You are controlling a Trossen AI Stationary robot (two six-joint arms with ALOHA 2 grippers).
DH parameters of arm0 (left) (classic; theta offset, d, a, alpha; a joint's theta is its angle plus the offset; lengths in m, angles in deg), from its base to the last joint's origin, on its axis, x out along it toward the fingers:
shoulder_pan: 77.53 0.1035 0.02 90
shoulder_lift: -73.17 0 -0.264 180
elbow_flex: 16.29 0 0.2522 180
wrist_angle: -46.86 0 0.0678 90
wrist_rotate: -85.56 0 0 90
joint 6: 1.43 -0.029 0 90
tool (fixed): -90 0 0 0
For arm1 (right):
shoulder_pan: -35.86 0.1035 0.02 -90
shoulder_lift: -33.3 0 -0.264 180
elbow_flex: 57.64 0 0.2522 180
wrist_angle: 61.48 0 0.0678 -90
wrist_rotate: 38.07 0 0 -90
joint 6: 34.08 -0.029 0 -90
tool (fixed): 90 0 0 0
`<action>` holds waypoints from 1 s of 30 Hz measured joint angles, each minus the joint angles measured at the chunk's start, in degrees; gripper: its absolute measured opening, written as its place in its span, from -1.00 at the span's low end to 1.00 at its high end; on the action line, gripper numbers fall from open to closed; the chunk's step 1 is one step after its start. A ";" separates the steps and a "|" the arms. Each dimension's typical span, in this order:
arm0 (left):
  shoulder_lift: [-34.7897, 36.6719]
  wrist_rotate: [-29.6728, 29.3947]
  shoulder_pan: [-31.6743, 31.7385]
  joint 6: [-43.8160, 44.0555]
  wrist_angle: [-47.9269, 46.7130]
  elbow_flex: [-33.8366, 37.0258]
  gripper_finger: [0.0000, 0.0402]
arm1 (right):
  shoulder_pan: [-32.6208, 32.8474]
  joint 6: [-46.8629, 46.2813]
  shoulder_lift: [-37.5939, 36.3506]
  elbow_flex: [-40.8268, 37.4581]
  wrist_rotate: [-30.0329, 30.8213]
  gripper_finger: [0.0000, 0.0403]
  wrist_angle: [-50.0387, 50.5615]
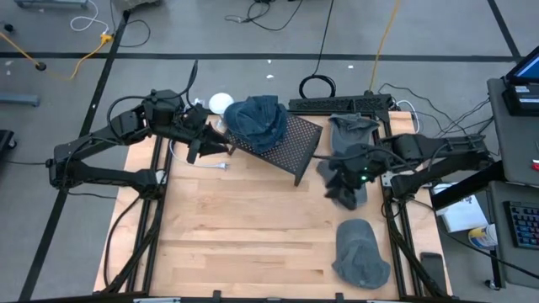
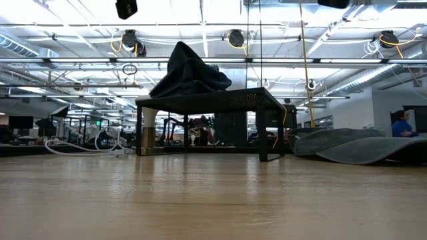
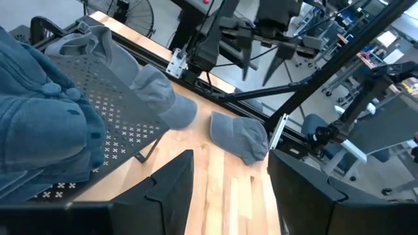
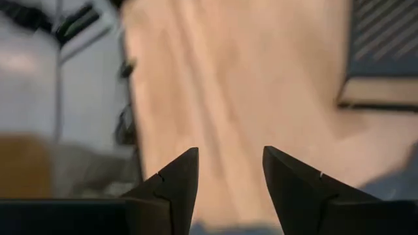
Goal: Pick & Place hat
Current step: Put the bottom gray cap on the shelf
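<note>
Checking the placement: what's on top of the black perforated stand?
A blue hat sits on the black perforated stand, bunched toward its left end. The mesh under the hat is covered.

A wooden table carries a perforated black stand and grey hats.

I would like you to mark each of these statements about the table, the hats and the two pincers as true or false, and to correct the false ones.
1. A blue hat lies on top of the black perforated stand. True.
2. The left pincer grips the blue hat. False: it is open and empty, beside the stand.
3. A grey hat lies flat on the wooden table, near its right front corner. True.
4. The right pincer is shut. False: its fingers stand apart in the right wrist view.
5. The stand holds three hats. False: only the blue one lies on it.
</note>
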 joint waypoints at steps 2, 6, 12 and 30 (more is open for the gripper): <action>0.00 -0.82 0.01 1.06 -0.02 0.00 0.01 | -0.79 2.33 -1.14 0.00 -4.88 -0.17 2.08; 0.00 -2.68 0.02 3.98 0.00 0.00 0.01 | -2.63 6.25 -3.68 0.00 -11.50 -0.17 7.45; 0.00 -4.03 0.02 6.44 0.00 0.00 0.01 | -5.20 11.96 -7.07 0.00 -17.33 -0.17 17.15; 0.00 -5.46 0.02 7.97 -0.26 0.00 0.01 | -7.49 25.68 -6.66 -1.17 -8.57 -0.17 30.60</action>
